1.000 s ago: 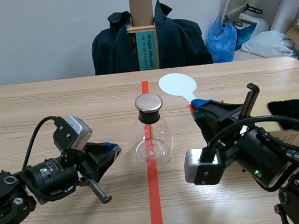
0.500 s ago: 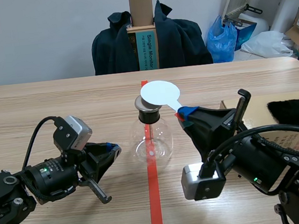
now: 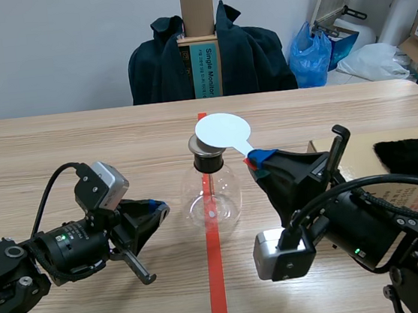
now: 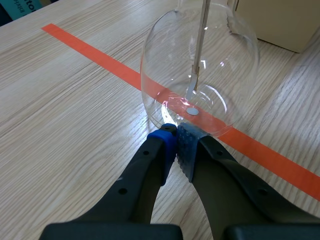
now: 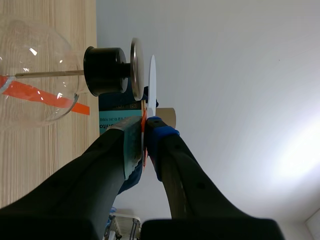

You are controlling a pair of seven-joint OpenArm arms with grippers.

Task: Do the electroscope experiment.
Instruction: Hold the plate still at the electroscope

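The electroscope is a clear glass flask with a black stopper and a metal cap, standing on the red tape line at mid-table. My right gripper is shut on the red handle of a white round paddle, whose disc hovers just over the metal cap. In the right wrist view the paddle sits edge-on beside the cap. My left gripper rests low on the table, shut on nothing, its tips just short of the flask. A metal rod hangs inside the flask.
A cardboard box with a black cloth on it lies at the right. Across the table stands a chair draped in a dark jacket, with a box in front of it. Blue bags lie at the back right.
My right arm carried the paddle leftward from right of the flask to over its metal cap, then held nearly still. The left arm has not moved.
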